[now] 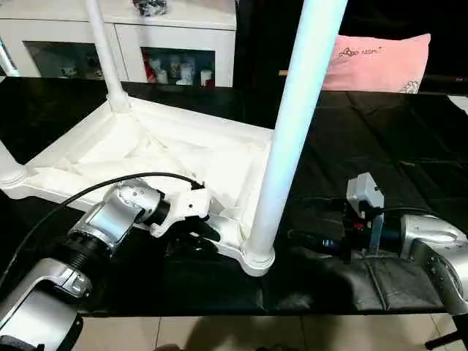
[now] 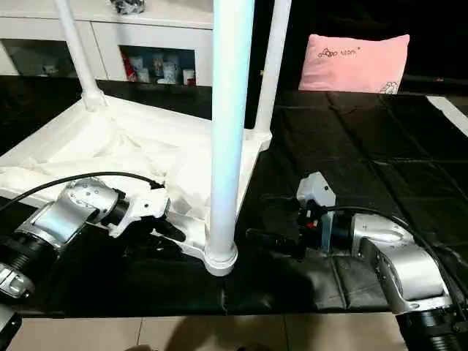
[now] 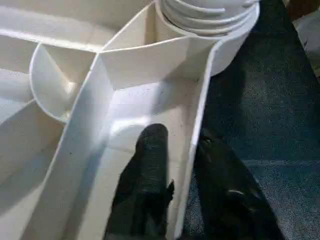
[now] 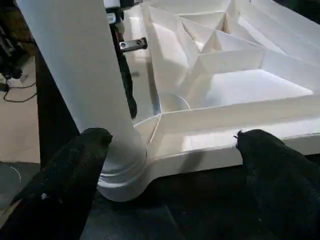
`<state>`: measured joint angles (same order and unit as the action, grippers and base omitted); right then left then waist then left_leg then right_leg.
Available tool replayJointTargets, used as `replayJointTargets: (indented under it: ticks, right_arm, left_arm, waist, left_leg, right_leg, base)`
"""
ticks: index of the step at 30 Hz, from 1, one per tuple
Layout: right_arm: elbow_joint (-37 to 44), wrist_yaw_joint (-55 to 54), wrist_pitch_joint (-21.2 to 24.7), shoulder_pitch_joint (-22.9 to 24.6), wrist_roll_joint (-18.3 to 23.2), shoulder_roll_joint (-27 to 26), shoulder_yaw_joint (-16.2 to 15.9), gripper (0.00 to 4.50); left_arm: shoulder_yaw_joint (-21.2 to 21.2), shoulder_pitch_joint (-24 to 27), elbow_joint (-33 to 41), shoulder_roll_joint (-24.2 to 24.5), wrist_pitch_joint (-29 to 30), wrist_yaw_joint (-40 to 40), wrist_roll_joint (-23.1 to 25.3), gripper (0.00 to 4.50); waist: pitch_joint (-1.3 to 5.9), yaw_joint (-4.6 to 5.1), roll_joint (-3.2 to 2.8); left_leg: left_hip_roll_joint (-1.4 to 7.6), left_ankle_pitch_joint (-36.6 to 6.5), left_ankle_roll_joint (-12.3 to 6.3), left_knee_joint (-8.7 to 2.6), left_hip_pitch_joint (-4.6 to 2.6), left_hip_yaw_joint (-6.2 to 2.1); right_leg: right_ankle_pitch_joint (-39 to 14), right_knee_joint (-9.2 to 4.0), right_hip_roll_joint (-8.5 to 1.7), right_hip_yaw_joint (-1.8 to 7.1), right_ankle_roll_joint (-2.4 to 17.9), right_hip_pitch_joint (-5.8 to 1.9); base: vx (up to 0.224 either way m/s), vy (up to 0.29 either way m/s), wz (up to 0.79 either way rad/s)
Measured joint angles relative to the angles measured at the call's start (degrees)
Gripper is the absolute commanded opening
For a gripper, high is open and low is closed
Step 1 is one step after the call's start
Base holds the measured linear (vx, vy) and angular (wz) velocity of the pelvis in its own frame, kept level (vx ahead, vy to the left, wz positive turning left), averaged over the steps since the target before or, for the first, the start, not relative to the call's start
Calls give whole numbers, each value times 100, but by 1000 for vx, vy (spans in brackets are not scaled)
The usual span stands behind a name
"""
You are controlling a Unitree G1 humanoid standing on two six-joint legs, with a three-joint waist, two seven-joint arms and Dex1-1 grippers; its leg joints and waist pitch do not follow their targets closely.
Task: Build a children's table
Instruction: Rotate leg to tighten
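The white plastic tabletop (image 1: 146,150) is laid upside down on a black cloth-covered bench (image 1: 380,139), ribbed underside up — smooth, glossy, with thin walls running diagonally between round corner sockets. Four tapered tubular legs can be counted standing in it: the near leg (image 1: 289,131) thick and close at about 5 o'clock of the top, one leg (image 1: 106,55) at 11 o'clock, another leg (image 2: 272,66) at 1 o'clock seen from the right eye, and a stub of the fourth leg (image 1: 9,164) at 9 o'clock.

The left gripper (image 3: 177,175) is closed down over the thin rim wall near the near socket, one finger inside the tray, one outside — that detail is given by the left wrist view.

The right gripper (image 4: 170,170) is held wide open with nothing in it, its two black fingers framing the near leg's base.

Behind, a white cabinet (image 1: 168,36) with glass doors and one pink pillow (image 1: 376,62) are seen.
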<state>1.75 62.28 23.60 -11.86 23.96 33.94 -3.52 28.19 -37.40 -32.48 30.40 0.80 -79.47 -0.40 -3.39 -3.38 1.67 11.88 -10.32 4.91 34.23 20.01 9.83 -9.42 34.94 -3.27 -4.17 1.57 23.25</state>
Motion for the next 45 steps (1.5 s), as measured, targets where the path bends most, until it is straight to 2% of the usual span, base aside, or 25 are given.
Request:
replayJointTargets:
  ticks: [4, 9, 13, 15, 18, 19, 23, 24, 27, 34, 39, 43, 45]
  right_arm:
    - [-4, 14, 0, -21, 0, -3, -39, 450]
    - [-91, 368, -5, -241, -11, -5, -351, 450]
    - [-510, 722, -68, -577, -20, -90, -547, 450]
    - [-742, 838, -131, -778, -107, -230, -665, 422]
    - [-1025, 1104, -159, -921, -134, -341, -870, 412]
    - [-1132, 1202, -157, -979, -134, -344, -940, 387]
    - [-1396, 1454, -170, -1133, -162, -342, -1053, 366]
    - [-1502, 1521, -198, -1181, -205, -342, -1068, 343]
    - [-1789, 1642, -318, -1324, -284, -347, -1129, 321]
    - [-1904, 1689, -408, -1360, -357, -361, -1134, 256]
    - [-1962, 1675, -443, -1352, -360, -402, -1086, 226]
    - [-1835, 1372, -432, -1166, -357, -543, -900, 210]
    - [-1781, 840, -431, -1048, -393, -755, -707, 208]
  left_arm:
    - [1, -65, -114, -67, 32, -2, 23, 32]
    - [0, -151, -208, -327, 23, 1, 74, 12]
    - [1, -150, -229, -380, -165, -60, 123, 3]
    - [1, -154, -232, -399, -181, -94, 130, 0]
    - [9, -172, -235, -429, -206, -102, 141, 0]
    - [10, -179, -254, -430, -215, -109, 142, 0]
    - [10, -226, -363, -460, -244, -133, 157, 0]
    - [9, -239, -394, -467, -255, -138, 168, 0]
    - [-3, -253, -415, -495, -267, -141, 202, 0]
    - [-15, -259, -415, -537, -215, -157, 227, 0]
    - [-34, -283, -441, -574, -56, -158, 229, 0]
    - [-135, -297, -492, -663, 219, -84, 232, 0]
    - [-217, -297, -489, -721, 462, 213, 245, 0]
  waist:
    - [0, 0, 0]
    - [1, 42, 1]
    - [0, 70, 1]
    - [1, 76, -1]
    - [1, 40, -1]
    - [1, 42, -1]
    - [0, 41, 3]
    - [0, 40, 4]
    - [-2, 39, 9]
    - [-1, 11, 9]
    - [2, 2, 3]
    - [6, 9, -8]
    - [6, 54, -12]
  left_leg:
    - [-1, 0, 0, 11, -1, 0]
    - [-3, -4, -7, 12, 4, 3]
    - [0, -6, -9, -1, 8, 3]
    - [0, -6, -9, -4, 9, 2]
    - [0, -8, -12, -5, 8, 1]
    - [-1, -9, -13, -5, 8, 3]
    - [0, -7, -12, -3, 8, 4]
    - [0, -7, -12, -2, 8, 4]
    - [0, -7, -12, 2, 8, 4]
    - [0, -8, -13, 0, 8, 4]
    - [-1, -8, -13, 0, 6, 5]
    - [-2, -7, -12, 0, 6, 5]
    - [-1, -7, -12, 4, 5, 7]
  right_leg:
    - [0, -1, -2, 0, 0, -4]
    - [0, -9, -5, 1, 0, -4]
    - [0, -6, -3, -4, 0, -2]
    - [0, -4, -3, -7, 0, -2]
    - [-3, -6, -5, -8, -3, 0]
    - [-2, -6, -6, -6, -2, 0]
    - [-1, -1, -6, -6, -1, -1]
    - [-1, 0, -6, -6, -2, -1]
    - [-2, 0, -6, -5, -2, -1]
    - [-3, -1, -7, -5, -3, -1]
    - [-3, -1, -7, -5, -3, -1]
    - [-2, -2, -7, -3, -3, -3]
    - [-2, 0, -7, -3, -3, -7]
  base:
    - [0, 0, 0]
    - [0, 0, 0]
    - [0, 0, 0]
    - [0, 0, 0]
    - [0, 0, 0]
    - [0, 0, 0]
    - [0, 0, 0]
    - [0, 0, 0]
    - [0, 0, 0]
    - [0, 0, 0]
    - [0, 0, 0]
    - [0, 0, 0]
    - [0, 0, 0]
